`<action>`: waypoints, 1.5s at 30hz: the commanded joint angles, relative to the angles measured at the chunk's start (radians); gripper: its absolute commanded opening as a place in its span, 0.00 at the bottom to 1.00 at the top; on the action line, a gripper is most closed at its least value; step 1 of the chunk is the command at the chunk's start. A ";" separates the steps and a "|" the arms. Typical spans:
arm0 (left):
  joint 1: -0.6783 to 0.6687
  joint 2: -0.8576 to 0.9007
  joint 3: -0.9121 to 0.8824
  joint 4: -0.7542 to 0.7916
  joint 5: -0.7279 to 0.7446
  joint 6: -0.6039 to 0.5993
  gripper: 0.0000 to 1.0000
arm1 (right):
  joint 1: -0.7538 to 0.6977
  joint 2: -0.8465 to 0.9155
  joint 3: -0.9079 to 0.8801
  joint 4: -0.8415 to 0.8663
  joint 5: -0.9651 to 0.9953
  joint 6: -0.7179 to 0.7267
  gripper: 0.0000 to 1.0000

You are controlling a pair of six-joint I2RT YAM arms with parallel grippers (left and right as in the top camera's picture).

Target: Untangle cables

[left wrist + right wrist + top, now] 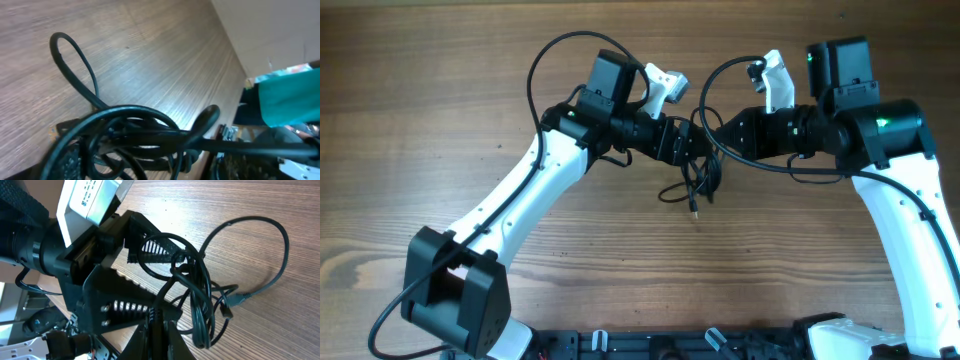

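Now cables (698, 185) bunch between our grippers, loose ends trailing toward base; left gripper (694, 147) spread around them, right gripper (717, 136): we cannot tell.

Left arm (520, 200): white shell covering long link, black housings capping joints, bulky black block sitting at base end.
Right arm (910, 220): showing same white-and-black scheme; green lights (883, 124) glowing on black housings.
Thick black wires (545, 60) looping off each wrist.
White camera block (92, 195) carrying printed label.
Left tool (182, 285): matte black, fingers showing ribbed trusses, slotted faces, small screws.
Right tool (159, 325): showing plain black fingers.
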 commanded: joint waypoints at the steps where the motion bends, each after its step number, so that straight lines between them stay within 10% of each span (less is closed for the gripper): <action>1: -0.001 0.004 0.006 0.000 -0.099 0.017 0.72 | 0.004 -0.005 0.004 -0.002 -0.036 -0.004 0.05; 4: -0.001 0.004 0.006 0.000 -0.127 -0.006 0.52 | 0.004 -0.004 0.004 -0.002 -0.001 0.003 0.08; 7: -0.001 0.004 0.006 0.000 -0.127 -0.007 0.04 | 0.005 0.015 0.004 -0.014 0.101 0.063 0.08; 27: 0.003 0.002 0.007 0.204 0.190 -0.409 0.04 | 0.016 0.255 0.003 0.057 0.145 0.083 0.06; 35: 0.058 0.002 0.007 0.346 0.461 -0.594 0.04 | 0.016 0.291 0.003 0.138 0.187 0.233 0.62; 45: 0.087 0.002 0.006 0.417 0.466 -0.632 0.04 | -0.040 0.280 0.019 0.160 0.032 0.143 0.66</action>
